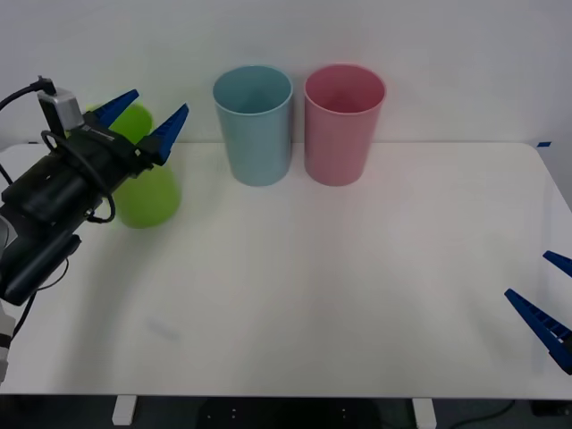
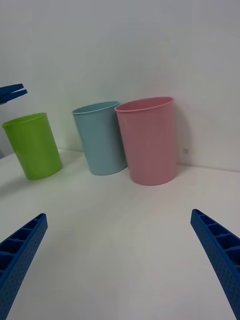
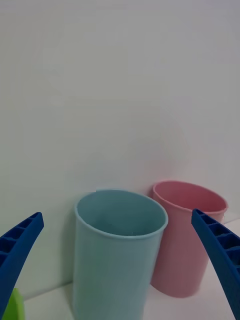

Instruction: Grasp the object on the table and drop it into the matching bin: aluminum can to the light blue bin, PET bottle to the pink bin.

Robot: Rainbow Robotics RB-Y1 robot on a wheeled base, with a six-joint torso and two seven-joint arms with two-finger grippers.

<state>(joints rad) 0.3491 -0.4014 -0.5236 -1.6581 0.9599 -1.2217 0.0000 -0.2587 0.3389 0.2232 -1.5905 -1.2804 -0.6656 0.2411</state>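
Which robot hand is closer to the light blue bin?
Left. The left end effector hovers open just left of the light blue bin, in front of the green bin. The right end effector sits open at the table's near right edge.

The light blue bin (image 1: 254, 125) looks like smooth plastic with a soft satin sheen, and so does the pink bin (image 1: 343, 123) beside it. The green bin (image 2: 34, 145) shows the same smooth plastic, a touch glossier along its rim. The surface (image 1: 340, 295) under them is a smooth white top, matt, with only faint reflections of the bins. On the left gripper (image 1: 143, 114), the blue fingers (image 3: 17, 247) are ribbed matt plastic; the right gripper (image 1: 550, 299) has fingers (image 2: 220, 255) with a fine dotted texture. The left arm's housing (image 1: 49, 210) is matt black.
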